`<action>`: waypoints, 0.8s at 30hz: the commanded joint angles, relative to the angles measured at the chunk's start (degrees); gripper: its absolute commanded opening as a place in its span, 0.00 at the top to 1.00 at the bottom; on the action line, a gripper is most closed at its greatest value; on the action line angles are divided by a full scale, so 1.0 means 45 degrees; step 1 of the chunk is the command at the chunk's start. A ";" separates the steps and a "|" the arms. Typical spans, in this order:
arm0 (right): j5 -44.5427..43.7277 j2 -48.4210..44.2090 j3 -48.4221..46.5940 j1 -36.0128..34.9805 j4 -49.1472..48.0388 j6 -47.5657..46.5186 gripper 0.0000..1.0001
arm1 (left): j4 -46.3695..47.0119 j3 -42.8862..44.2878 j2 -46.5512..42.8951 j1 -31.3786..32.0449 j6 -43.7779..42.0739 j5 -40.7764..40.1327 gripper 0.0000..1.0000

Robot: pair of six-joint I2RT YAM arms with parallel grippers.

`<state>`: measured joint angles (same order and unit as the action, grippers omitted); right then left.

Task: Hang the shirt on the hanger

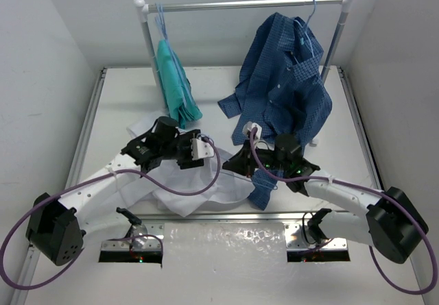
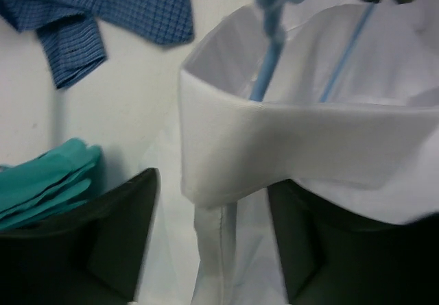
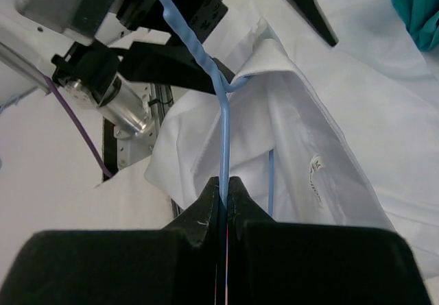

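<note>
The white shirt point(image 1: 180, 194) lies crumpled on the table between the two arms. Its collar point(image 2: 288, 140) stands up in the left wrist view, and the button placket hangs down between the spread jaws of my left gripper point(image 2: 212, 181). No pinch on the cloth shows. The pale-blue wire hanger point(image 3: 224, 133) runs down inside the collar opening, its twisted neck point(image 3: 184, 29) rising above the collar. My right gripper point(image 3: 224, 185) is shut on the hanger's wire just below the neck. Both grippers meet over the shirt point(image 1: 226, 155).
A dark blue checked shirt point(image 1: 282, 89) hangs from the rack rail point(image 1: 240, 5) at the back right, its tail reaching the table beside my right arm. A teal garment point(image 1: 175, 79) hangs at the back left. Walls enclose the table.
</note>
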<state>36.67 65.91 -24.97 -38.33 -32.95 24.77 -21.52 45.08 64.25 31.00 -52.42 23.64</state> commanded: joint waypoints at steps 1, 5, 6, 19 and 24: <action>0.0563 -0.0174 -0.0757 -0.0018 0.0309 -0.0797 1.00 | 0.0992 -0.0174 0.0019 0.0024 0.0105 0.2127 0.43; 0.0330 -0.0018 -0.1286 -0.0057 0.1110 -0.1481 1.00 | 0.1032 0.0098 -0.0078 0.0102 0.0945 0.3105 0.75; 0.0251 0.0040 -0.1383 -0.0077 0.1130 -0.1617 1.00 | 0.0703 0.0215 -0.0117 0.0122 0.1101 0.3474 0.75; -0.1617 0.0844 -0.3219 -0.0331 0.2666 -0.2535 0.68 | -0.0665 0.0353 -0.1171 0.0161 0.2293 0.2214 1.00; -0.5368 -0.0445 -0.3942 -0.0019 0.5736 -0.2402 0.29 | -0.0648 0.0120 -0.1698 0.0141 0.3796 -0.0698 1.00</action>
<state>25.12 68.47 -38.65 -39.46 -14.02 14.35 -25.12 45.43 59.09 31.24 -40.23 28.29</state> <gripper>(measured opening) 0.681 0.046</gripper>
